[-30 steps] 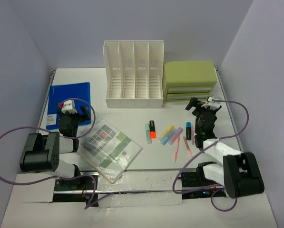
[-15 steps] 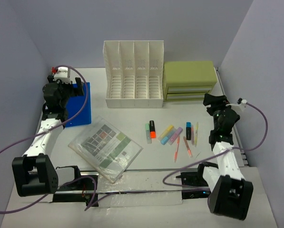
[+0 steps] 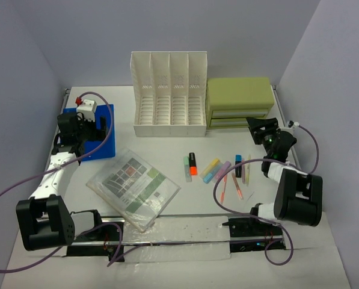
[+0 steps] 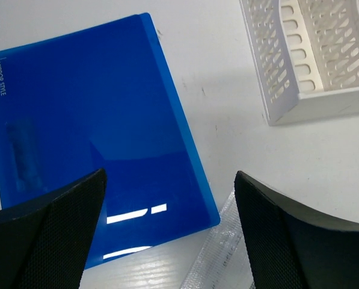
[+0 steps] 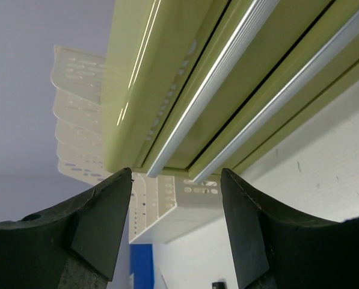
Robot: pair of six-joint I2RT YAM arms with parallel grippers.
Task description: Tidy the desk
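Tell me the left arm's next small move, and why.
Probably ease the left arm down toward the blue folder. Its jaws stand open and empty above the folder's long edge, one finger over the folder, the other over bare desk. The folder lies flat, not yet filed in the white rack.

White letters along one corner of the blue folder (image 4: 95, 150) read "MIRROR STYLE"; a finer line beside them is too small to read. Print on the plastic-sleeved sheet (image 3: 134, 183) is illegible.
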